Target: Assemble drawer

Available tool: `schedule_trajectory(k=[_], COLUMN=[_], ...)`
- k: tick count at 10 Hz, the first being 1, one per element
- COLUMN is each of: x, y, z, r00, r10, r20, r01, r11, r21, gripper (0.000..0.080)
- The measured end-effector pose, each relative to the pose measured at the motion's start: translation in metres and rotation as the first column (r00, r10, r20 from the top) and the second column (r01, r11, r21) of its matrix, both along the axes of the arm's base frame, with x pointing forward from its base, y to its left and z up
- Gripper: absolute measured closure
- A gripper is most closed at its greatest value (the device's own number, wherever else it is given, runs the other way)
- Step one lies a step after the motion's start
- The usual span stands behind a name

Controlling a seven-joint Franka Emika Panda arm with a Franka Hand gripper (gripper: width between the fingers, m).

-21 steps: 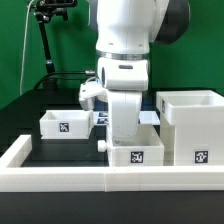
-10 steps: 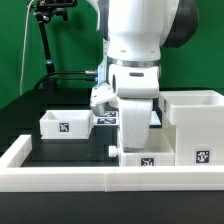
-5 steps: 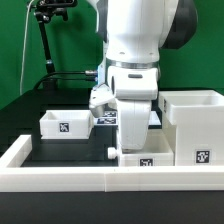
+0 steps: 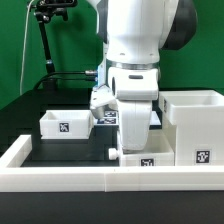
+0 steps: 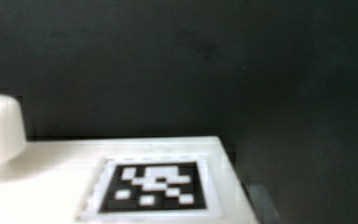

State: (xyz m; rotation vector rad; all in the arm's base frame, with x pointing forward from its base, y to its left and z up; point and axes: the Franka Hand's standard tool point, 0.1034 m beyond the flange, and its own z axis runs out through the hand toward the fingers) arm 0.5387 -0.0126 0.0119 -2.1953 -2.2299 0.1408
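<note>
Over the last two seconds the hand [image 4: 136, 140] has been carried toward the exterior view's right, and the knobbed tray [image 4: 148, 160] directly beneath it has been taken along; during the final second the hand is still moving slowly, so the shift appears not to be finished. The tray is now found under the hand with its knob [image 4: 112, 152] pointing to the exterior view's left, and its opposite end is seen touching or just beside the tall hollow box [image 4: 195, 125], which stands on the worktop [image 4: 70, 150] next to the hand on the exterior view's right. The second tray [image 4: 66, 124] is left well apart from the hand on the other side, untouched. The fingers are nearly closed, most likely clamped on the tray wall. In the wrist view only a white surface of the tray [image 5: 60, 160] with a marker tag [image 5: 155, 187] is shown against the dark worktop, blurred by closeness. It is judged that the tray has been brought alongside the box in preparation for insertion, though no tray has yet been seated inside, so most of the assembly is still to be done.
</note>
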Motion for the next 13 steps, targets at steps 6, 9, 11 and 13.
schedule_trajectory(k=[6,9,11,13], x=[0.003,0.003,0.003,0.003], y=[0.004,0.005,0.011,0.013], z=[-0.001,-0.001,-0.001,0.000], r00=[0.999,0.999,0.997,0.995], r10=[-0.043,-0.043,-0.075,-0.097], r20=[0.016,0.016,0.017,0.018], r01=[0.043,0.043,0.075,0.097], r11=[0.999,0.999,0.997,0.995], r21=[-0.004,-0.003,-0.004,-0.006], gripper=[0.0757,0.0757,0.0757,0.0757])
